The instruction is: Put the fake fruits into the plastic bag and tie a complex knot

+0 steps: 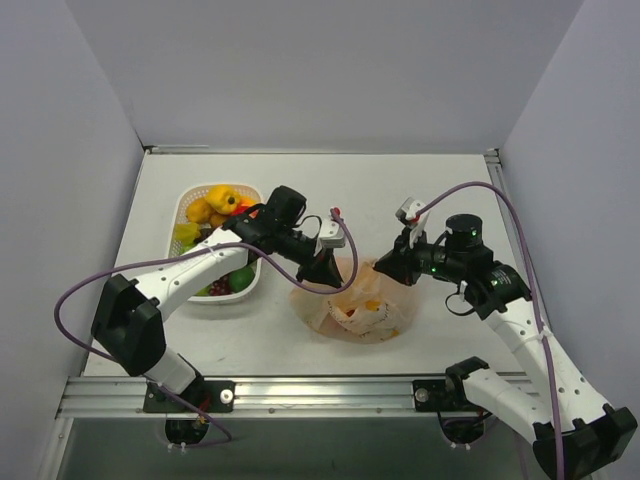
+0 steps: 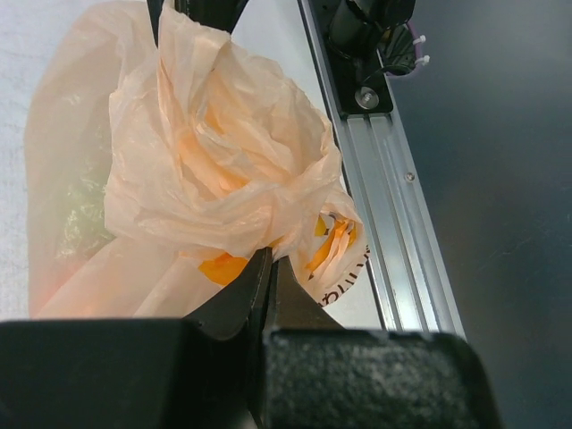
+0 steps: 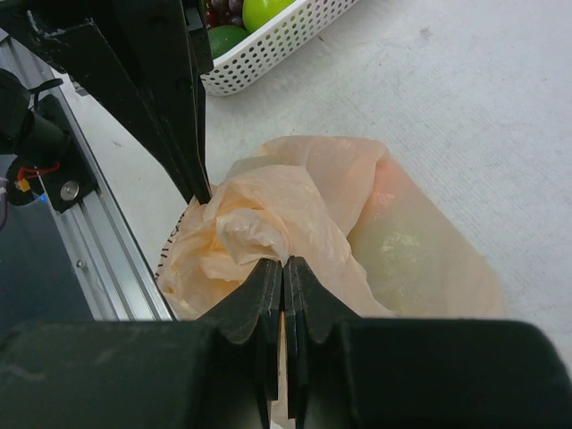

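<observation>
My left gripper (image 2: 267,261) is squeezed tight, and a bit of the plastic bag (image 2: 214,161) is pinched between its two fingers. My right gripper (image 3: 283,266) is squeezed tight too, and it pinches the bag from the other side. From above, my two grippers are close together over the bag, the left one on its left and the right one on its right. The bag sits on the table (image 1: 450,180) near the front edge, just behind the metal rail (image 1: 330,390). Its top is bunched and crumpled where I hold it. The bag is thin and pale orange, and I can see through it a little. A green patch (image 3: 393,241) shows through one side, and an orange patch (image 2: 219,266) shows low down near my left fingers. I cannot tell what they are. To the left of the bag is the white basket (image 1: 185,205). Some fake fruits (image 1: 222,200) are in it: yellow and orange ones at the back, green ones and dark grapes at the front. The basket and the bag are near each other but not touching.
</observation>
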`<state>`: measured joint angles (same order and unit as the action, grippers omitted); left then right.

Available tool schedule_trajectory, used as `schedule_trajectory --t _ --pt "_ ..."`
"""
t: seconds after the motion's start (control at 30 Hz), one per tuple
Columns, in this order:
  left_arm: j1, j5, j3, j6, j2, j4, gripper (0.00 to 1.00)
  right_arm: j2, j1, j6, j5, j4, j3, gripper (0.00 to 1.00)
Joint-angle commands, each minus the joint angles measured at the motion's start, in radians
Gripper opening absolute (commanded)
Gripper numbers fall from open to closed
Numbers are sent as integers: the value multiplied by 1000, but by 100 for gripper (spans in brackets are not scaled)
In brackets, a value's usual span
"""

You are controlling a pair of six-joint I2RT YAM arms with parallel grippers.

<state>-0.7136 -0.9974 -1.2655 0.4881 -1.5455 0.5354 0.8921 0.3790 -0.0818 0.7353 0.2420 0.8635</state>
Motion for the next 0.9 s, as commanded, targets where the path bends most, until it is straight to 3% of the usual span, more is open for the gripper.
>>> schedule_trajectory --t 0.0,0.17,0.2,0.3,0.33,0.4,0.67,0.87 --pt "8 -56 -57 3 -11 12 0 -12 -2 4 -14 -44 42 0" --pt "9 -4 -34 -31 2 -17 0 -44 -3 20 -94 -86 6 0" --pt "20 -18 -22 -42 8 -25 0 -44 -3 19 -99 -86 -1 6" --pt "86 -108 -26 -86 -2 -43 0 -50 -31 -47 -22 -15 8 45" --pt "101 -128 -35 -98 -8 -43 0 -56 -43 -80 63 6 11 82" --pt "138 -173 -54 -108 -30 -45 0 -79 -58 -223 99 75 9 98" --pt "131 -227 -113 -112 -67 -43 0 -134 -77 -717 245 145 -124 100" --pt "118 -230 -130 -108 -90 -34 0 26 -71 -624 297 -76 -93 100"
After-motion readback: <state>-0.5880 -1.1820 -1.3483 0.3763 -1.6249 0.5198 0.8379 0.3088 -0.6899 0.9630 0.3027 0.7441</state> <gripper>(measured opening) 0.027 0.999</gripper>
